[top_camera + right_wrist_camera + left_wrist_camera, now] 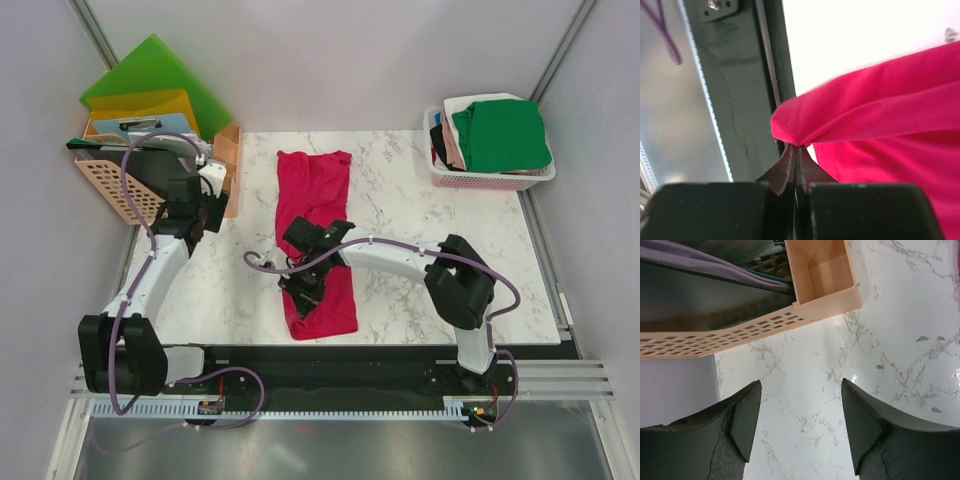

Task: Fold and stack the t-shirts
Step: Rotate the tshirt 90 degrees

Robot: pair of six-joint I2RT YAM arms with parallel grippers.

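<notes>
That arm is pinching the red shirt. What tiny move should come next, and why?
Probably lift the pinched cloth slightly and let it back down at the near end, straightening the crimson t-shirt. The right gripper is shut on a fold near its near end; the shirt lies as a long strip on the table; the left gripper hangs open, away from it.

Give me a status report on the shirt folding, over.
Left gripper open, over bare tabletop. Right gripper shut on crimson shirt, near end. Peach basket beside left, off the shirt.
</notes>
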